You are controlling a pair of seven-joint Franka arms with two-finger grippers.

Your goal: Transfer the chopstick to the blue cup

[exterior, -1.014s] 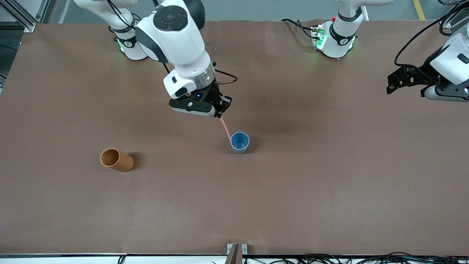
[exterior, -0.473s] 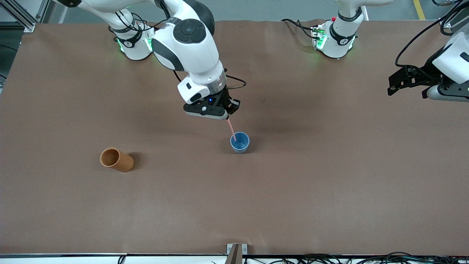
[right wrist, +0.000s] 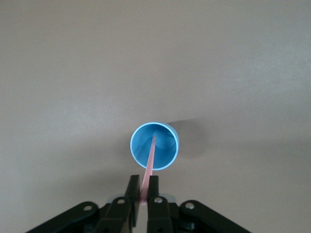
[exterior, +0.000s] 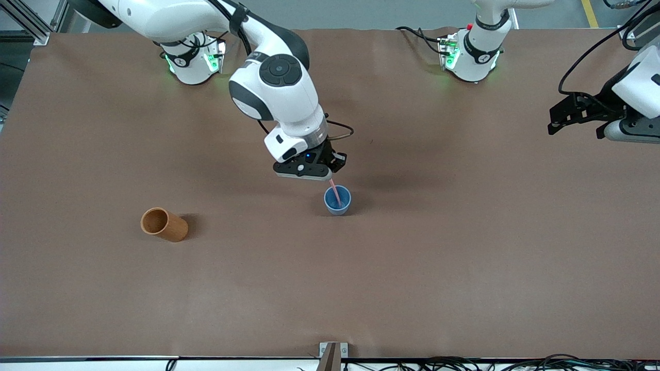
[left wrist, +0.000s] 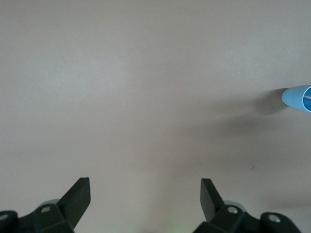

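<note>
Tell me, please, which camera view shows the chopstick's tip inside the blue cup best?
The right wrist view: it looks straight down the chopstick into the blue cup. The front view shows a short pink stretch under the right gripper; the left wrist view only a sliver.

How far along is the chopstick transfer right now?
Nearly done: the right gripper above the blue cup is shut on the chopstick, whose lower end is already inside. Left: release it and withdraw. The left gripper waits open, aside.
</note>
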